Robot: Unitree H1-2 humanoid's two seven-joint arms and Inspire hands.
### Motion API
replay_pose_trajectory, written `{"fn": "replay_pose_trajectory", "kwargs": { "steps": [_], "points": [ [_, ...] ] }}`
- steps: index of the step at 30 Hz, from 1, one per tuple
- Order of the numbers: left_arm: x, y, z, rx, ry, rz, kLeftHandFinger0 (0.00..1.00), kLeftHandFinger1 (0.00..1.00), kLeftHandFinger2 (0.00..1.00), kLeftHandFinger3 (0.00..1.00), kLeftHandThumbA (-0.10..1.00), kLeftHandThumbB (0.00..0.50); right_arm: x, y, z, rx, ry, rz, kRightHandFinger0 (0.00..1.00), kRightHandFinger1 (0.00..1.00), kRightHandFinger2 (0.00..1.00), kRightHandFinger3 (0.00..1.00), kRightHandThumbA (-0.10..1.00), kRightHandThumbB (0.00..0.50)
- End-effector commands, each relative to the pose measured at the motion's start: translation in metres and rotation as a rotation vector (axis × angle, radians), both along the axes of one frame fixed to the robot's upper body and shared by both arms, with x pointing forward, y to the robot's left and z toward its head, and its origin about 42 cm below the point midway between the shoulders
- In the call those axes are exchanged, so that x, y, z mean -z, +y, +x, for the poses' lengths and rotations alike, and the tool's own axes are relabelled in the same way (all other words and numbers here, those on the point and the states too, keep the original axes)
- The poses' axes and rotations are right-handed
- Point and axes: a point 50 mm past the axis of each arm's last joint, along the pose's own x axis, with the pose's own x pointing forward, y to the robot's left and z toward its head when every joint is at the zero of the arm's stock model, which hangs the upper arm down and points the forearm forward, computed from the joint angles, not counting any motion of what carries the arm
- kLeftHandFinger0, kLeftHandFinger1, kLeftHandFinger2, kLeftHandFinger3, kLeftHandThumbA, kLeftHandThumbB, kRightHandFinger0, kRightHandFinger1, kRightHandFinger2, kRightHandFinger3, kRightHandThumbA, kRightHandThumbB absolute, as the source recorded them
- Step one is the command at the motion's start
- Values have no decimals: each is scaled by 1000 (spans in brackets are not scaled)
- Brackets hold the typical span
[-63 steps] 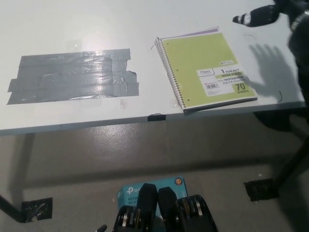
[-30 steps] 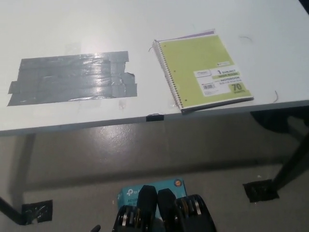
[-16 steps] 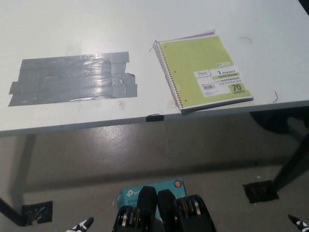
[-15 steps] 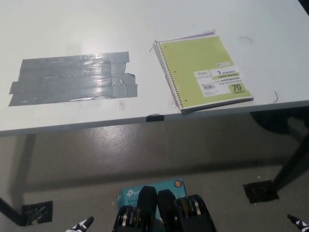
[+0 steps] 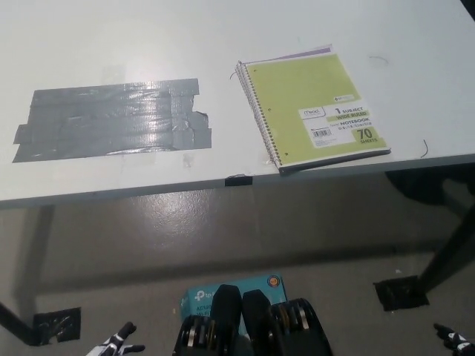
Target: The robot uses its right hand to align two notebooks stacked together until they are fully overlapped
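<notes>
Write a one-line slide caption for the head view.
Green notebook lies over a purple notebook near the white table edge, beside a gray tape patch; both robot hands barely show at the bottom.

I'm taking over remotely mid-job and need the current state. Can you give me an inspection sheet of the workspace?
Surface: white table, grey tape patch on its left part.
Job's things: green notebook on a purple notebook; only a purple sliver shows along the far edge.
Clutter: black tape bit on the table's near edge.
Hands: left hand and right hand low at the bottom corners, barely visible.
Cables: nothing seen.
Surroundings: teal box, taped floor marks.
</notes>
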Motion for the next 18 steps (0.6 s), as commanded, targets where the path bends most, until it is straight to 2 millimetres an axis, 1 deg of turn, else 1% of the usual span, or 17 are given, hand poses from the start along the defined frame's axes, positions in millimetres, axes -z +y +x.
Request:
{"fn": "replay_pose_trajectory", "kwargs": {
  "steps": [1,2,4,5,6,9,11,12,13,14,15,16,17,18],
  "points": [
    [-9,2,2,-21,-27,-26,674,717,845,1000,1000,280,-17,0,8,24,-102,98,1000,1000,1000,1000,926,406],
    [-10,2,2,-21,-24,-29,681,730,851,1000,1000,225,-19,0,9,36,-126,120,1000,1000,1000,1000,889,399],
    [-10,2,2,-24,-19,-29,681,729,852,1000,1000,183,-23,1,9,52,-149,125,1000,1000,1000,1000,881,398],
    [-7,4,0,-33,-18,-40,676,738,860,1000,1000,133,-23,1,10,94,-169,195,1000,1000,1000,1000,809,394],
    [-7,5,0,-34,-17,-39,676,738,861,1000,1000,132,-23,2,9,94,-168,197,1000,1000,1000,1000,808,393],
    [-7,5,-2,-43,-9,-48,686,748,868,1000,977,125,-24,2,11,139,-162,255,1000,1000,1000,1000,855,446],
    [-8,5,-2,-45,-4,-46,690,757,870,1000,978,127,-22,2,12,154,-151,266,1000,1000,1000,1000,873,405],
    [-7,5,-2,-42,-3,-47,692,762,872,1000,979,126,-22,2,11,156,-146,265,1000,1000,1000,1000,872,399],
    [-7,4,-3,-42,-4,-52,700,777,879,1000,969,115,-21,1,12,155,-146,266,1000,1000,1000,1000,879,428],
    [-7,4,-3,-50,-5,-69,705,785,880,1000,962,110,-18,2,13,152,-148,271,1000,1000,1000,1000,880,437],
    [-7,5,-3,-57,-5,-77,709,797,879,1000,963,106,-17,3,13,140,-158,273,1000,1000,1000,1000,908,441],
    [-6,5,-3,-62,-11,-84,739,819,885,1000,955,121,-18,4,14,119,-172,278,1000,1000,1000,1000,957,472],
    [-6,6,-3,-71,-14,-92,743,823,887,1000,949,138,-19,5,14,103,-196,267,1000,1000,1000,1000,989,478],
    [-5,6,-2,-78,-17,-96,755,837,896,1000,940,154,-21,5,15,92,-209,266,1000,1000,1000,1000,1000,463]
  ]
}}
